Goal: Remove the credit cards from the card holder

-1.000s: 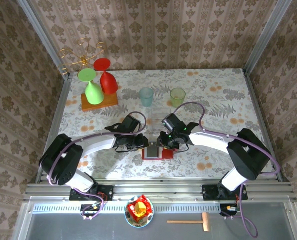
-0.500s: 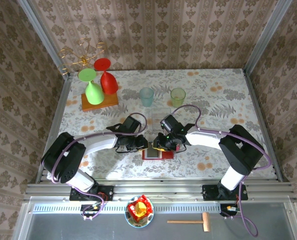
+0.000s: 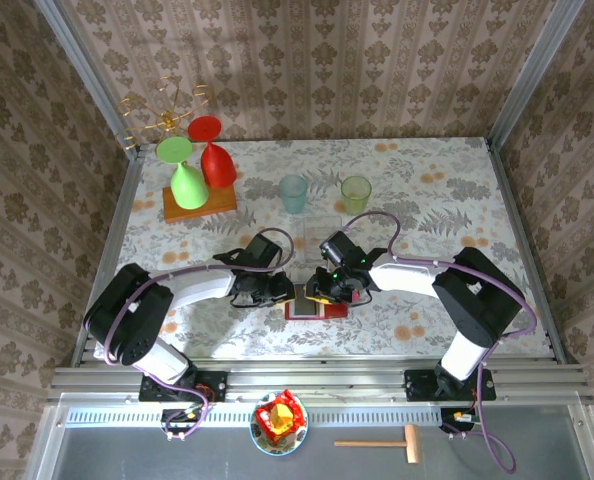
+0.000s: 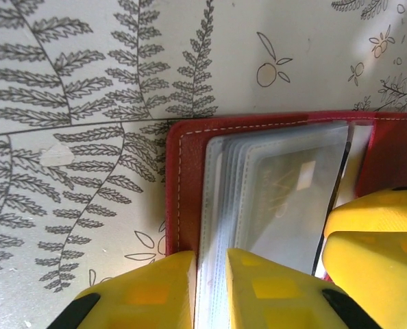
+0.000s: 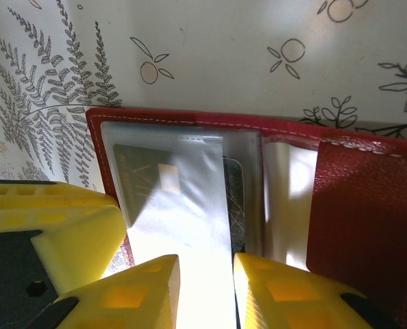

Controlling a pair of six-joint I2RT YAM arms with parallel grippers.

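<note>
Card holder [image 3: 315, 308] is lying open on the table [image 3: 427, 200], near-centre towards the arms' side, with both grippers working on it. The task is barely starting: the credit cards [image 5: 140, 171] are sitting in their pockets and none is lying loose on the table in the top view, so every extraction is left to do. Left gripper [image 4: 210, 264] is showing a narrow gap and closing over the edge of the stacked clear pocket leaves beside the red border; I'm reading that as getting ready to pin the holder. Right gripper [image 5: 205, 271] is also narrow, straddling one glossy pocket leaf, but I can't tell whether it's actually gripping or just flanking it. Top view is giving layout only: both claws meeting over the holder, pockets unreadable. Left wrist is showing the leaves fanned as a stack, with a chip card dim behind plastic. Right wrist is showing a dark chip card in the front pocket and a second dark card edge behind it, with glare hiding the rest.
</note>
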